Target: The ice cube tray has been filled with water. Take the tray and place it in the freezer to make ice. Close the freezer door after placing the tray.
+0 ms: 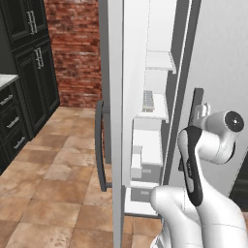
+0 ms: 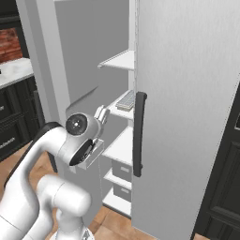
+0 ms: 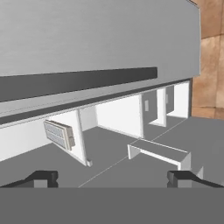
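Spread hand [image 3: 112, 177]; seemingly gridded tray [image 3: 58, 134] shelved.

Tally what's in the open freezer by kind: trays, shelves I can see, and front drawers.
Ice cube tray: 1
White shelves: 4, top, tray's, third, bottom
Drawers: 2, upper, lower
Total: 7

Two base views flanking the arm, hand view rolled sideways, all facing freezer [image 1: 152, 121] shelves
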Robot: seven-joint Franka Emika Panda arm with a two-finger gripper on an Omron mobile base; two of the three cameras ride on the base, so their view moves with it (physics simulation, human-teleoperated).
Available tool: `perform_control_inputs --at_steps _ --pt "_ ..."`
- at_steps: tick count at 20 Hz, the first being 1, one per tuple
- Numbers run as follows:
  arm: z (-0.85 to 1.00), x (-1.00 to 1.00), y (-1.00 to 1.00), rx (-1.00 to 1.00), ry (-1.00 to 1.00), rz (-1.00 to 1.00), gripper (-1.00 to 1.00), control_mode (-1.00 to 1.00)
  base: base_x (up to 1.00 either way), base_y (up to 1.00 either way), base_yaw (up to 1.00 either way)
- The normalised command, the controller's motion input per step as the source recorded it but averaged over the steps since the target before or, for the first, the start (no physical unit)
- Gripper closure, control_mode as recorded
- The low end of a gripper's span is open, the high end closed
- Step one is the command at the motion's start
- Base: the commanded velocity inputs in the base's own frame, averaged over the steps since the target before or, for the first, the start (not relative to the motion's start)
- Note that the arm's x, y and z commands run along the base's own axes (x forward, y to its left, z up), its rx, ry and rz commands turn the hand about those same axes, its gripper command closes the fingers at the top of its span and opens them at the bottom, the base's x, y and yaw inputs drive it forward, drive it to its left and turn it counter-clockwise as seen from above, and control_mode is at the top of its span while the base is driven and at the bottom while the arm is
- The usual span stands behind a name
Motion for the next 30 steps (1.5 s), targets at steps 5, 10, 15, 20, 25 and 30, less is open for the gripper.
perform_control_inputs --at_steps 5,10,15,20,25,30 --pt "0.16 -0.02 0.00 0.00 0.00 0.00 -1.00 -1.00 0.00 0.00 0.00" --pt "0.22 0.13 0.00 0.00 0.00 0.00 -1.00 1.00 0.03 0.00 0.00" --pt "0.00 0.00 0.00 0.00 0.00 0.00 -1.00 1.00 -0.08 0.00 -0.01" --pt "0.00 0.00 0.00 0.00 0.00 0.00 -1.00 1.00 -0.20 0.10 -0.09" --pt "0.00 0.00 0.00 0.00 0.00 0.00 -1.00 1.00 -0.19 0.37 -0.18" --pt "0.00 0.00 0.00 0.00 0.00 0.00 -1.00 1.00 -0.10 0.55 -0.19"
